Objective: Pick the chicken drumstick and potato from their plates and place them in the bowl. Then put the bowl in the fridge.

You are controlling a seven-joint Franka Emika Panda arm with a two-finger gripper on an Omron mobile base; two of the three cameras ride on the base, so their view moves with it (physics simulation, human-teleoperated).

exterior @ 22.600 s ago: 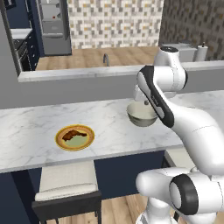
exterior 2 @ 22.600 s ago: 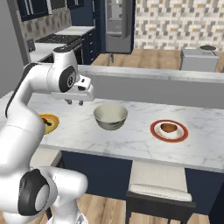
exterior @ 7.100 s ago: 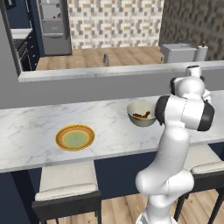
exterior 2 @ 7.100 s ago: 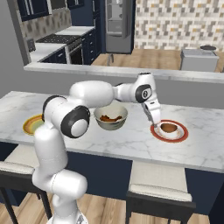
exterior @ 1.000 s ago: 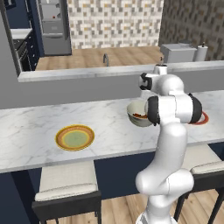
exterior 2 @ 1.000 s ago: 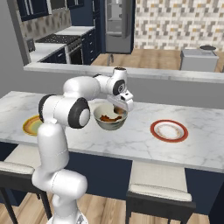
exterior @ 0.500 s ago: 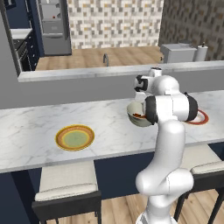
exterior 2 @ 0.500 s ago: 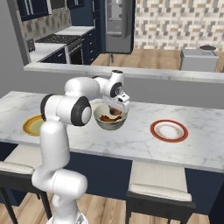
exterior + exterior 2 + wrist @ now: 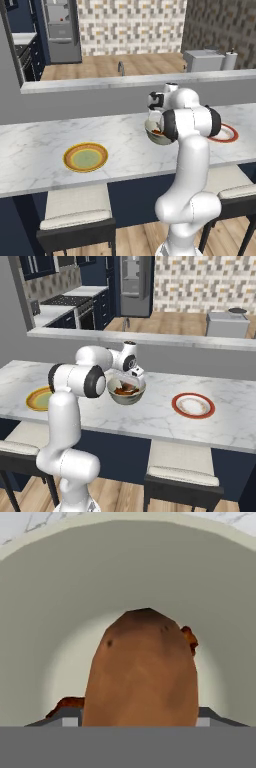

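Note:
The deep bowl (image 9: 156, 137) (image 9: 126, 397) stands mid-counter, its cream inside wall (image 9: 60, 602) close in the hand view. My gripper (image 9: 157, 125) (image 9: 133, 377) (image 9: 137, 721) reaches down into it, shut on the potato (image 9: 142, 672), a smooth orange-brown lump between the two fingertips. Dark reddish bits of the chicken drumstick (image 9: 67, 703) peek out behind the potato on the bowl's floor. The orange-yellow plate with a green centre (image 9: 85, 157) (image 9: 39, 399) lies bare to the left. A red-rimmed plate (image 9: 222, 133) (image 9: 193, 405) lies bare to the right. The grey fridge (image 9: 60, 30) (image 9: 131, 283) stands far back.
A raised grey ledge (image 9: 100, 84) runs behind the marble counter (image 9: 30, 150), with a tap (image 9: 120, 67) beyond it. Stools (image 9: 75, 215) (image 9: 180, 471) stand under the counter's front edge. A stove and dark navy cabinets (image 9: 75, 311) line the far left wall.
The hand has shifted a little left and come down, bringing the potato into the bowl. The bowl and both plates have stayed put.

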